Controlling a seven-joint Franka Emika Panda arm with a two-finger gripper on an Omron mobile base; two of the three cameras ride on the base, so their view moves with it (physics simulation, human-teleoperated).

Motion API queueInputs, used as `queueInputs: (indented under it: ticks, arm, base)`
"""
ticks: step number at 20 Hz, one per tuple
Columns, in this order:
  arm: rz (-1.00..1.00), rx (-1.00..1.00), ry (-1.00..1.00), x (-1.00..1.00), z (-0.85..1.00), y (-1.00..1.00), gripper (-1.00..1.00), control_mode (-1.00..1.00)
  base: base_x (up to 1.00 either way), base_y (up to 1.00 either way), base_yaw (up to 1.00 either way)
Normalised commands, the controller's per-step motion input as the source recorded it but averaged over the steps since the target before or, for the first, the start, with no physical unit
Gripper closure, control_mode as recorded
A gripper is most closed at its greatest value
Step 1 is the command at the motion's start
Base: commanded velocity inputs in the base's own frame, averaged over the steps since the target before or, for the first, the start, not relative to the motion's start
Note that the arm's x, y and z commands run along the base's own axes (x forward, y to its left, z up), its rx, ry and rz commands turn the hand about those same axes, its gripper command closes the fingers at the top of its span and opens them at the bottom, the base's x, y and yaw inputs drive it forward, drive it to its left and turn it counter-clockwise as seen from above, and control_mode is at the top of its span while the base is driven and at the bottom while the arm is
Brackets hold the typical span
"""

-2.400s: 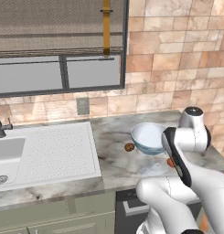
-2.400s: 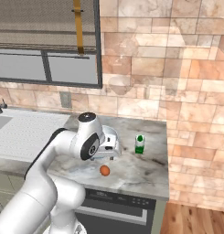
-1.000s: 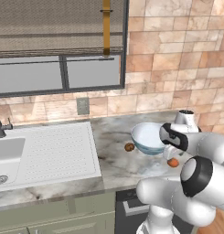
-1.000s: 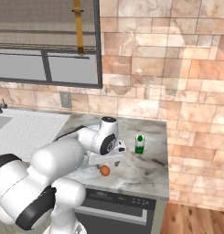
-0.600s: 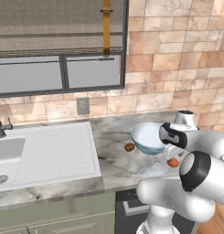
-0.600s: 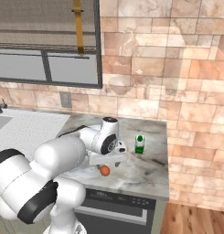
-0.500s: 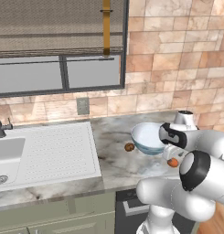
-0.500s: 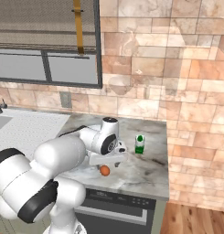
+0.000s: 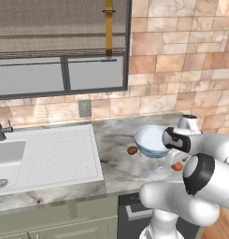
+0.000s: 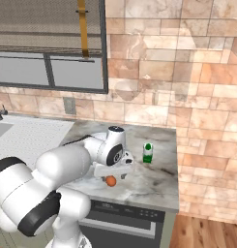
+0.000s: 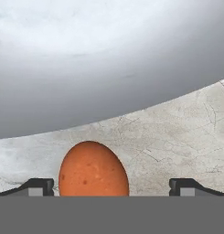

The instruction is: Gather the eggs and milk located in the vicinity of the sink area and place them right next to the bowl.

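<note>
Nothing but the arm has shifted since half a second ago. End effector (image 11: pixel 111 186) fingers apart, orange egg (image 11: pixel 93 169) lying between them beside the bowl (image 9: pixel 152 140) on the worktop (image 9: pixel 117 168).

Worktop (image 9: pixel 117 168): grey-veined marble, smooth, low sheen. Bowl (image 9: pixel 151 137): pale glossy glaze. Orange-brown egg (image 11: pixel 93 170): matt, speckled shell. Sink unit (image 9: pixel 50 154): white, matt, dotted drainboard. Faucet (image 9: pixel 0 128): dark metal. Wall (image 9: pixel 181 70): stone tile, polished.

Both base views look forward and down at the bowl (image 9: pixel 152 140) from behind, left and right; they share the desk (image 10: pixel 154 181) around it. Hand view sits close, low, facing its wall.
</note>
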Motion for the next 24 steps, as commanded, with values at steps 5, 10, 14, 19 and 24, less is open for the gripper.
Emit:
queueInputs:
  ticks: [5, 10, 14, 19, 24]
  arm:
    - [0.00, 0.00, 0.00, -0.10, -0.17, 0.01, -1.00, -1.00]
    - [0.00, 0.00, 0.00, 0.00, -0.20, 0.00, -1.00, -1.00]
    - [0.00, 0.00, 0.00, 0.00, -0.17, 0.09, -1.00, -1.00]
    - [0.00, 0.00, 0.00, 0.00, -0.13, 0.15, 1.00, -1.00]
    - [0.00, 0.00, 0.00, -0.11, -0.09, 0.00, 1.00, -1.00]
  base:
    - [0.00, 0.00, 0.00]
    - [0.00, 0.00, 0.00]
    - [0.00, 0.00, 0.00]
    - [0.00, 0.00, 0.00]
    - [0.00, 0.00, 0.00]
